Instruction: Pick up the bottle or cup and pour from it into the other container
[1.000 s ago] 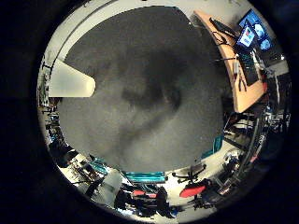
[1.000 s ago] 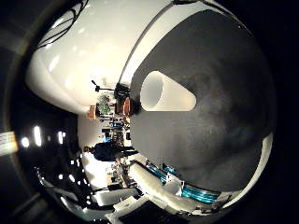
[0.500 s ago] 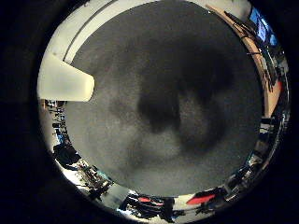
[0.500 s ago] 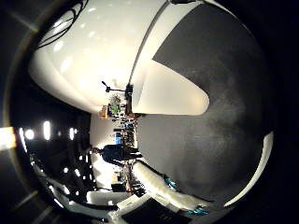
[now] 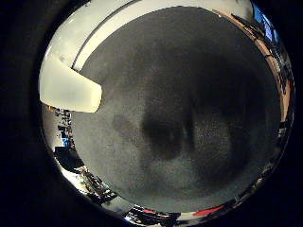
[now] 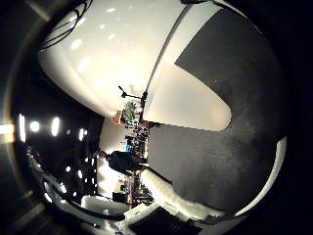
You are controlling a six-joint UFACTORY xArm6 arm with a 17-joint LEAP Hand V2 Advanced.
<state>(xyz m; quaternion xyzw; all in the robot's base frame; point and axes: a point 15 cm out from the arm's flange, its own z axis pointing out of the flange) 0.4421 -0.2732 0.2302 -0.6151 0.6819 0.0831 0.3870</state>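
Closing on the pale cream tapered cup [image 6: 188, 105] upon the dark grey mat [image 5: 189, 94] near its edge calls for centring the palm beside it; the hand's finger state cannot be told.

Smooth matt cup [image 6: 188, 100], grainy mat [image 5: 189, 94]

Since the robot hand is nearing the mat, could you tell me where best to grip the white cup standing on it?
Grip the white cup around its side wall, coming in level from the side. It stands on the dark grey mat, and its body tapers smoothly with no handle visible, so a wrap around the middle probably holds best.
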